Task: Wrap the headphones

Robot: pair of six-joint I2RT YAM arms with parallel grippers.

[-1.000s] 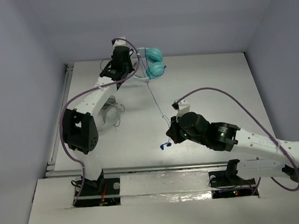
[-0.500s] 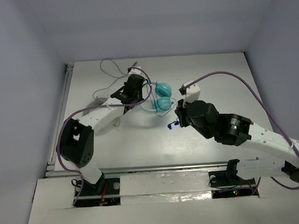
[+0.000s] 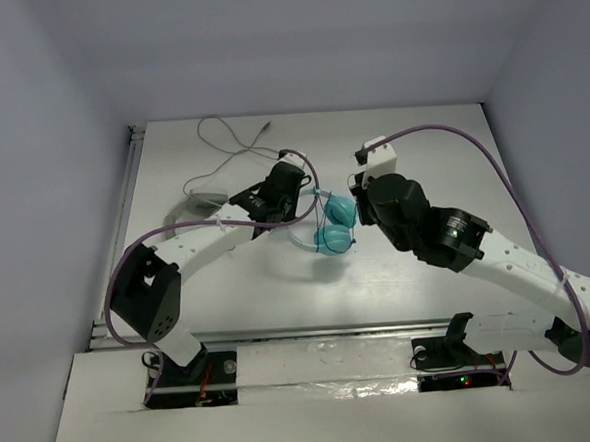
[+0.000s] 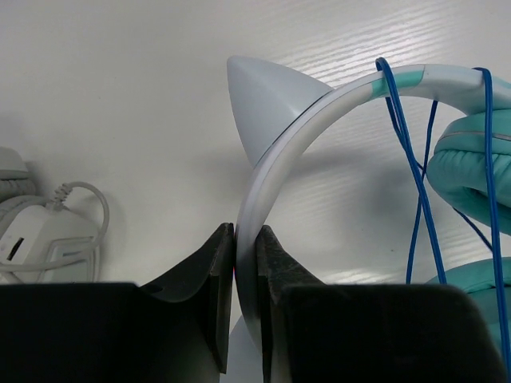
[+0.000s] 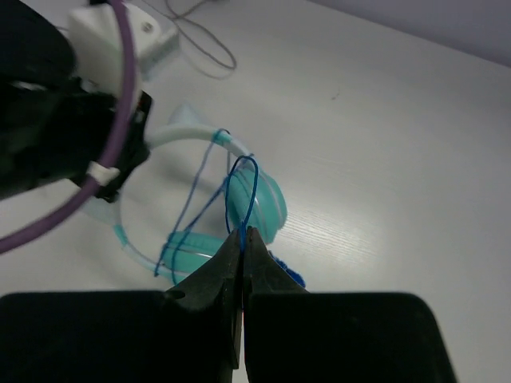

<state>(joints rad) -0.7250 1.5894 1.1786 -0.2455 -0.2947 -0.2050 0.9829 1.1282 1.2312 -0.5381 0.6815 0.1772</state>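
The left gripper (image 4: 245, 239) is clenched on the white headband (image 4: 275, 159), probably to anchor the headphones (image 3: 333, 225) while the cable (image 4: 419, 215) is wound. The right gripper (image 5: 242, 238), just to the right, is shut on a raised loop of that thin blue cable, seemingly to carry it round the band. Blue strands already cross the headband beside the teal ear cups (image 5: 255, 209). The set is near the middle of the table (image 3: 450, 141), and a white coiled item (image 4: 40, 231) lies further left.

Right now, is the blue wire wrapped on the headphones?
Partly: blue cable loops cross the white headband, and the right gripper pinches another loop.
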